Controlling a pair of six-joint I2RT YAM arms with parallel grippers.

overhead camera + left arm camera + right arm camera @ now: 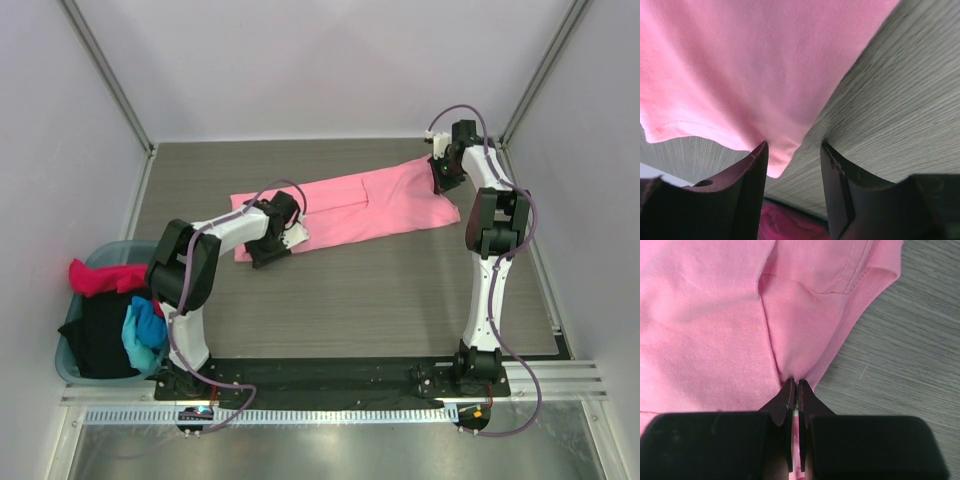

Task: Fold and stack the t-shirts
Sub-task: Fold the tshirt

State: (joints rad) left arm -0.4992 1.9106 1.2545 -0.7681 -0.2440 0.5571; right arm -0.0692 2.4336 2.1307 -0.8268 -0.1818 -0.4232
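Observation:
A light pink t-shirt (360,205) lies stretched in a long strip across the far half of the table. My right gripper (441,180) is at its right end. In the right wrist view that gripper (795,383) is shut on a pinch of the pink cloth (715,315) beside the ribbed collar edge. My left gripper (262,252) hangs over the shirt's near left corner. In the left wrist view it (794,146) is open, with the pink corner (777,165) just inside the left finger and nothing clamped. Magenta (100,277), black (100,335) and blue (145,330) t-shirts lie in the basket.
A teal plastic basket (112,248) stands at the table's left edge beside the left arm's base. Grey wood-grain tabletop (380,290) stretches between the pink shirt and the arm bases. White walls close in the far side and both flanks.

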